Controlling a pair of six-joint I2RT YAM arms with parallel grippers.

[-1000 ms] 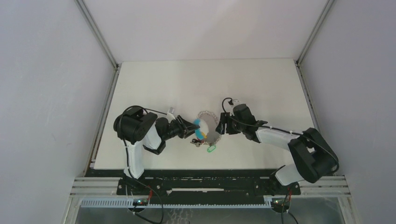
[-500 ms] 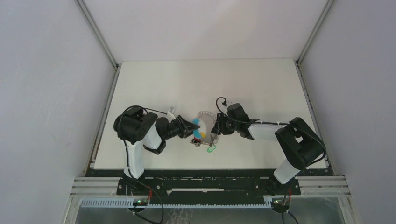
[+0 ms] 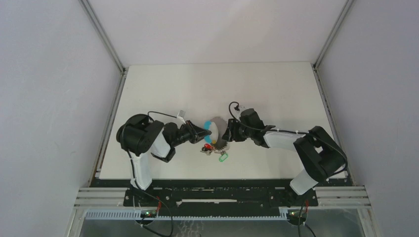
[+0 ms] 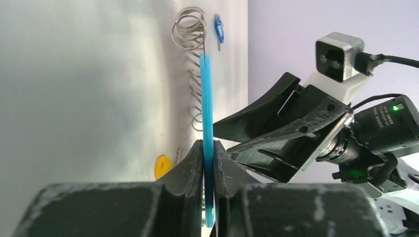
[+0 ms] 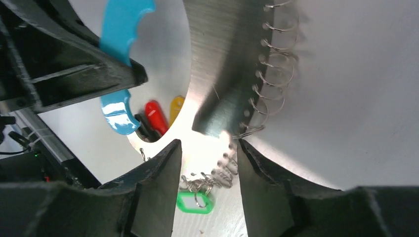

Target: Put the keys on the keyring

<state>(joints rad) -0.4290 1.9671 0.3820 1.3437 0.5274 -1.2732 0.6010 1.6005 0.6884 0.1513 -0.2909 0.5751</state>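
Over the last second the right claw [image 3: 229, 135] has been brought in from the right until it sits against the keyring [image 5: 264, 74]; its fingers are spread apart, straddling the wire coils along the ring's edge, and nothing is pinched between them. The left claw [image 4: 207, 165] is clenched on a flat cyan plastic tag [image 4: 206, 123] belonging to the ring; that tag has been drawn slightly up and back, so the loop appears tilted off the worktop [image 3: 276, 89] on that side. The green tag [image 5: 194, 202] is found where it lay before; a red tag [image 5: 154, 114] and a yellow tag [image 5: 176, 107] hang just beside the cyan one.

The blue-headed key [image 4: 219, 28] is seen only in the left wrist view, just beside the wire coils [image 4: 190, 27] at the far end of the ring; whether it is threaded or merely lying there cannot be told. A blurred grey metallic shape [image 5: 222, 74] in the right wrist view is the ring's flat plate, with the wire coils along its edge.

The ring is judged to be braced by one arm so that the other can work on the wire; the key has not been taken up, so the threading is judged not yet done.
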